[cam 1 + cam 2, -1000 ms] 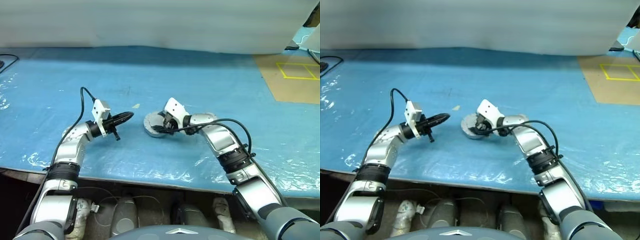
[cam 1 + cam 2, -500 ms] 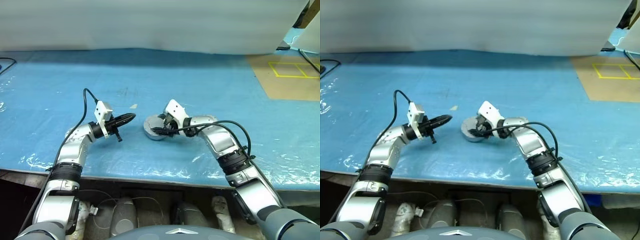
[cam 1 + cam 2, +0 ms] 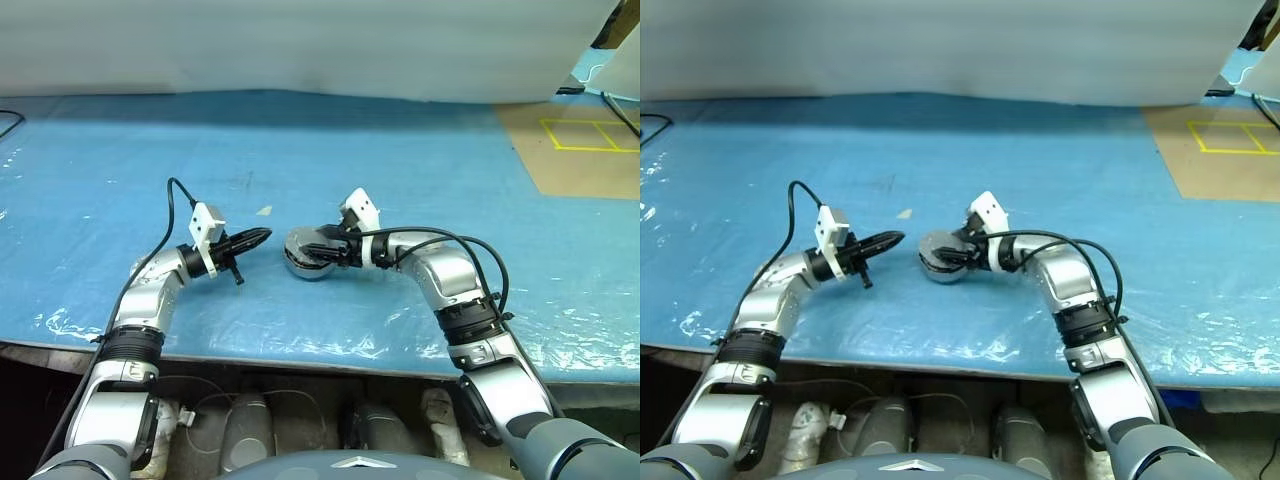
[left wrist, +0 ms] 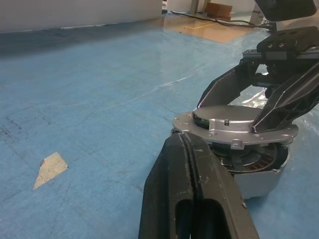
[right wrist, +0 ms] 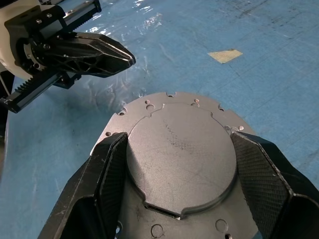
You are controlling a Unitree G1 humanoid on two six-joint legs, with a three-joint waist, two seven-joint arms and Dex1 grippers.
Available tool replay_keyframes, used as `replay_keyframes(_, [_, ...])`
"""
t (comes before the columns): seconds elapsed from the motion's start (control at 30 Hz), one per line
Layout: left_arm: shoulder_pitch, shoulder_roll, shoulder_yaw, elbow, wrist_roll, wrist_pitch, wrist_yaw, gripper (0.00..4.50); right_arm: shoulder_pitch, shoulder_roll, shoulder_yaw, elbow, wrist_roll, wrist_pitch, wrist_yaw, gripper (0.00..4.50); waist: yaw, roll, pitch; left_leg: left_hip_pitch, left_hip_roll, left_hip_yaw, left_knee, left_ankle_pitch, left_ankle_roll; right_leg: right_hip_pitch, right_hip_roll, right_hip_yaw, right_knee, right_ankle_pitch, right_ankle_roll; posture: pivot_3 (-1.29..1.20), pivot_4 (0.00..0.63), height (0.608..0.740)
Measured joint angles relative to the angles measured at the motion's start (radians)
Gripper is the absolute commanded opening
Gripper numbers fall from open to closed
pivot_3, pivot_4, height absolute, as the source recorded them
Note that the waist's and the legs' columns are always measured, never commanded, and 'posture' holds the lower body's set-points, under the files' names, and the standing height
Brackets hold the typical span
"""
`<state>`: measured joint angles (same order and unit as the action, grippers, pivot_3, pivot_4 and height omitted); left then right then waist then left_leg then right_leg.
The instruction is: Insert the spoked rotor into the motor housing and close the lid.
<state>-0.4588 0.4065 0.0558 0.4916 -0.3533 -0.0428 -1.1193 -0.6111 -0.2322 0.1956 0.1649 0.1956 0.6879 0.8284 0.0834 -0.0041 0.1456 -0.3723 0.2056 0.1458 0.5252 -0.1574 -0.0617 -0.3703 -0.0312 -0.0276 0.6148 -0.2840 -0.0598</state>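
1. Blue sheet [image 3: 420, 160]: covers the whole work surface; glossy, wrinkled along the near edge. A brown floor patch with yellow tape lines [image 3: 585, 135] lies at the far right.
2. Right gripper [image 5: 177, 164]: jaws spread wide, one finger [image 5: 107, 167] on each side of the raised round centre of a flat silver lid [image 5: 179, 154]. The finger pads press against that raised part; the lid is grasped.
3. Left gripper [image 3: 255, 237]: fingers clenched together, nothing between them. It hangs above the sheet, tip pointing toward the housing, near it but apart from it.
4. Motor housing [image 4: 259, 174]: short round silver cylinder, standing on the blue sheet near the middle of the surface, between the two grippers. Dark windings show through the gap under the lid.
5. Lid: a flat plate with small holes around its flange. It sits on top of the housing, tilted, with a gap on the side facing the left gripper; not seated flush.
6. Spoked rotor: cannot be made out beneath the lid.
7. Tape scrap [image 4: 50, 168]: small pale piece stuck on the sheet, beyond the left gripper, well apart from the housing.
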Motion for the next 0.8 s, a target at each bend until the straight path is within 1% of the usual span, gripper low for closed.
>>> replay_keyframes(0.27, [0.0, 0.0, 0.0, 0.005, 0.004, -0.004, -0.006, 0.0, 0.014, 0.005, 0.058, 0.01, -0.064, -0.084, -0.045, 2.92, -0.009, 0.0, 0.0, 0.005, 0.001, 0.0, 0.0, 0.0, 0.0, 0.003, 0.0, 0.002, 0.002, 0.0, 0.0, 0.0, 0.15, 0.74])
replay_keyframes(0.5, [0.0, -0.001, 0.0, 0.005, 0.004, -0.004, -0.006, 0.0, 0.01, 0.006, 0.068, 0.054, -0.073, -0.147, -0.046, 2.92, -0.013, 0.0, 0.0, 0.006, 0.001, 0.001, 0.0, 0.0, 0.0, 0.004, 0.0, 0.002, 0.003, 0.0, -0.001, 0.0, 0.15, 0.74])
replay_keyframes(0.67, [0.001, -0.004, 0.0, 0.005, 0.004, -0.005, -0.006, 0.0, 0.006, 0.006, 0.091, 0.102, -0.092, -0.223, -0.06, 2.92, -0.014, 0.0, 0.0, 0.013, 0.001, 0.002, 0.001, 0.0, 0.0, 0.008, -0.003, 0.003, 0.004, 0.0, -0.002, 0.0, 0.15, 0.74])
replay_keyframes(0.7, [0.001, -0.004, 0.0, 0.005, 0.004, -0.005, -0.006, 0.0, 0.004, 0.007, 0.097, 0.108, -0.099, -0.23, -0.067, 2.92, -0.014, 0.0, 0.0, 0.015, 0.001, 0.003, 0.001, 0.0, 0.0, 0.009, -0.005, 0.004, 0.004, -0.002, -0.005, 0.0, 0.15, 0.74])
replay_keyframes(0.8, [0.002, -0.008, 0.0, 0.005, 0.004, -0.006, -0.006, 0.0, -0.025, 0.021, 0.129, 0.155, -0.14, -0.243, -0.11, 2.92, -0.014, 0.0, 0.0, 0.023, 0.0, 0.004, 0.0, -0.002, 0.004, 0.014, -0.009, 0.007, 0.004, -0.003, -0.002, 0.0, 0.15, 0.74])
